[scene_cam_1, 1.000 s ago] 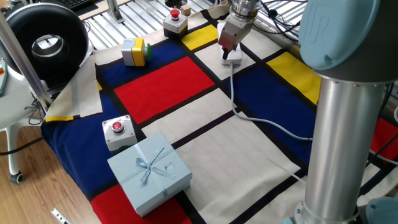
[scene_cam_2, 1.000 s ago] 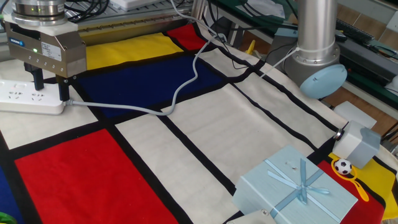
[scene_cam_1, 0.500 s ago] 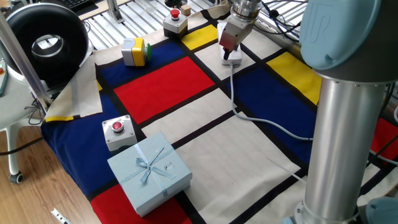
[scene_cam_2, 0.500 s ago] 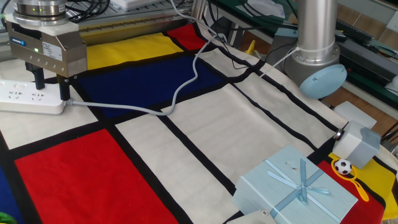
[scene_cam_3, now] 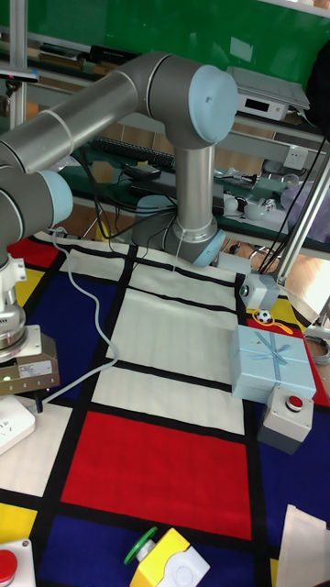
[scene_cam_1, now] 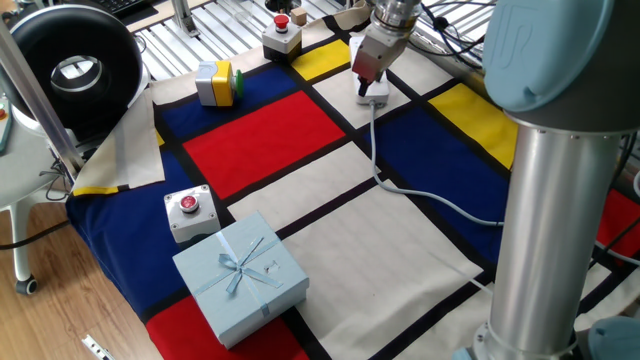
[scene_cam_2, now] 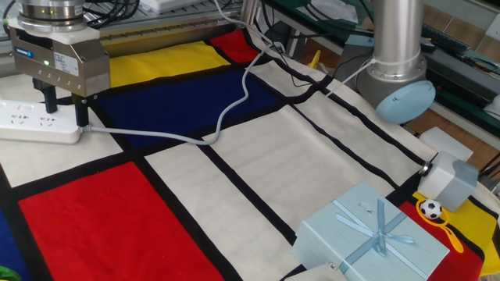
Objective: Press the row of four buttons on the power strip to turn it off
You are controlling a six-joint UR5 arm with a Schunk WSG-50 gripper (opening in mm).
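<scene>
Tall fixed view and both other views match the earlier frames: the arm, the cord and every item on the bench sit exactly where they did half a second and a full second ago.

The long, narrow white plastic power strip [scene_cam_2: 31, 123] with dark socket holes lies at the 9 o'clock edge of the other fixed view, on a white panel of the red, blue, yellow and white checked cloth on the bench [scene_cam_2: 234, 156]. Its pale grey cord [scene_cam_2: 226, 113] leaves its right end and snakes toward 1 o'clock. The silver block-shaped end effector [scene_cam_2: 64, 108] hangs directly over that cord end, its two dark fingers [scene_cam_2: 81, 112] a fairly wide gap apart, holding nothing, tips at the strip's top face; contact cannot be judged. In one fixed view the end effector [scene_cam_1: 370, 80] covers the power strip [scene_cam_1: 375, 95] at 12 o'clock
</scene>
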